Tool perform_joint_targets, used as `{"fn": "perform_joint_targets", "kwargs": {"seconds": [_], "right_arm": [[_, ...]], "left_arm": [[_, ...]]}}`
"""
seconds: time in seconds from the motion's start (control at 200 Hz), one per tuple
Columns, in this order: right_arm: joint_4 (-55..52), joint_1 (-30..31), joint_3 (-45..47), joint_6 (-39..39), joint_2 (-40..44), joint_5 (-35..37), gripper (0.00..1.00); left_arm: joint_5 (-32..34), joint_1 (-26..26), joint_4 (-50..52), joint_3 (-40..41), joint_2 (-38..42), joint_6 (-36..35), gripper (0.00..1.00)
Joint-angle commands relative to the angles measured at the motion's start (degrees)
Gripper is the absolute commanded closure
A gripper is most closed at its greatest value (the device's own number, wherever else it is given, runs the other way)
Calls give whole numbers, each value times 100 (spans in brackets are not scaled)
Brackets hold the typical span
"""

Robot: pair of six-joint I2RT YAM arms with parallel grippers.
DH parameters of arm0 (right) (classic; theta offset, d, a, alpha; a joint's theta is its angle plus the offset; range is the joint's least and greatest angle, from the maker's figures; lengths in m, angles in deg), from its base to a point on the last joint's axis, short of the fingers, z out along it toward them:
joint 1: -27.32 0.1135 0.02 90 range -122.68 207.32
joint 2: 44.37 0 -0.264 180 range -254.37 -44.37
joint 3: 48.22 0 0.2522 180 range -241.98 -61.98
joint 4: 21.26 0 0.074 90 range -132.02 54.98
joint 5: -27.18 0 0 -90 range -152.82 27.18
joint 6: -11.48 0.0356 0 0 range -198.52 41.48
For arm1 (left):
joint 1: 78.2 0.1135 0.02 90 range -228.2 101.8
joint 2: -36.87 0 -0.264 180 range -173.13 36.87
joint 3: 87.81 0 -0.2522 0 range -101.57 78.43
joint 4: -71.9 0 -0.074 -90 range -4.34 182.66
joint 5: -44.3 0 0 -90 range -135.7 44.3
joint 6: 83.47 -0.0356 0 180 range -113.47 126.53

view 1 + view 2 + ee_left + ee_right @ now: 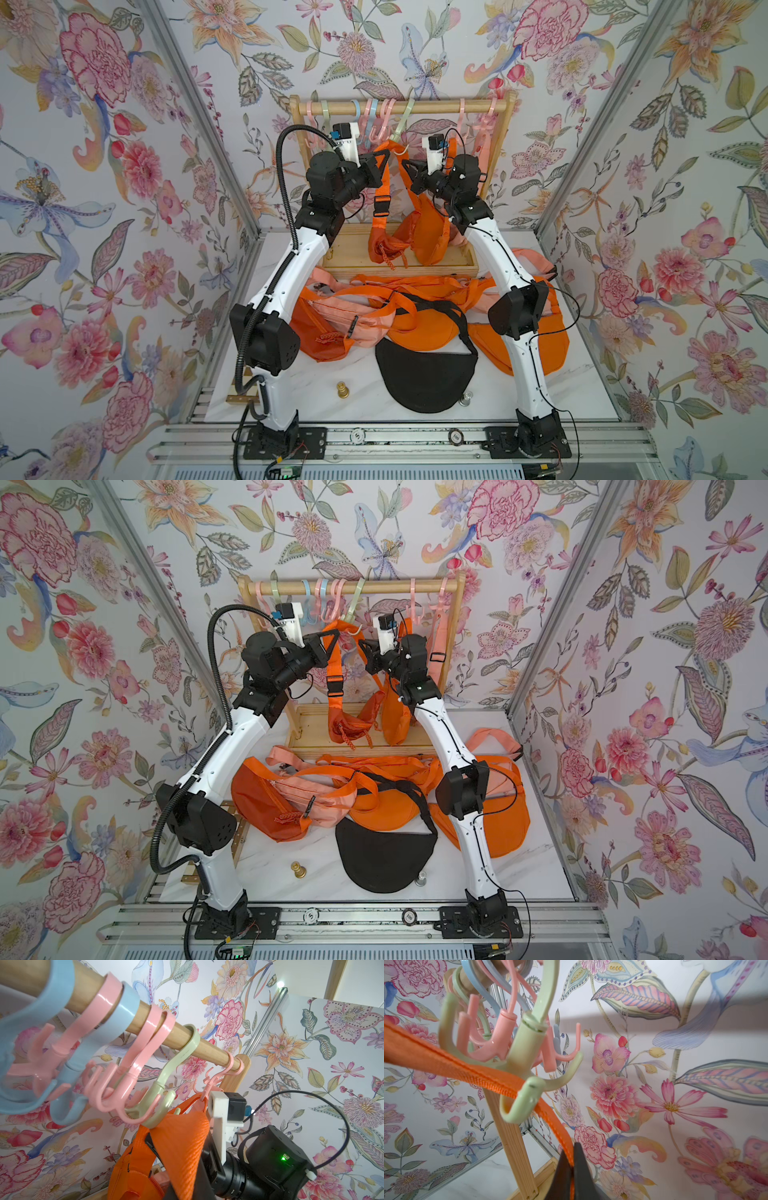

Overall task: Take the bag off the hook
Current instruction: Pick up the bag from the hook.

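Right wrist view shows our right end effector (572,1153) pinched on the orange woven strap (446,1061), close to the pale green plastic hook (517,1105) it loops over. Our left end effector (384,160) looks closed on the strap's other run. The orange fabric bag (428,241) hangs beneath; we judge it light and floppy, with the strap the best hold.

1. Pink and blue hooks (376,118) crowd the rod (436,107) just beside the green hook (401,124).
2. Bare rod lies open on its other side, up to two farther pink hooks (462,114).
3. Bags (374,316) heap the table (582,386) below.
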Motion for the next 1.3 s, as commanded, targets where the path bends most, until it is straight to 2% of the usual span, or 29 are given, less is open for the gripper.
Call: {"fn": "perform_joint_targets", "kwargs": {"seconds": [0.0, 0.12, 0.36, 0.535, 0.721, 0.806, 1.006, 1.156, 1.291], "right_arm": [[239, 11, -173, 213, 49, 190, 100], [436, 0, -181, 330, 252, 681, 100], [1048, -33, -216, 701, 437, 1656, 100], [1473, -15, -256, 707, 569, 1724, 100], [1159, -2, -86, 396, 1048, 1565, 100], [1052, 47, 374, 219, 1462, 1386, 100], [1175, 312, 1982, -254, 2774, 1099, 100], [1261, 589, 3097, -449, 3723, 898, 100], [1149, 899, 3924, -569, 4463, 790, 100]], "left_arm": [[-135, 13, -359, -199, -20, 227, 100], [-96, -176, -293, -313, -221, 167, 100], [-92, -636, 123, -1283, -1065, 146, 100], [-83, -839, 333, -1981, -1560, 133, 100], [-45, -858, 449, -2038, -1373, -45, 100], [83, -844, 547, -1733, -986, -278, 100], [496, -697, 457, -339, 366, -554, 100], [765, -364, 238, 938, 1479, -581, 100], [1154, -18, 331, 1762, 2495, -759, 100]]}}
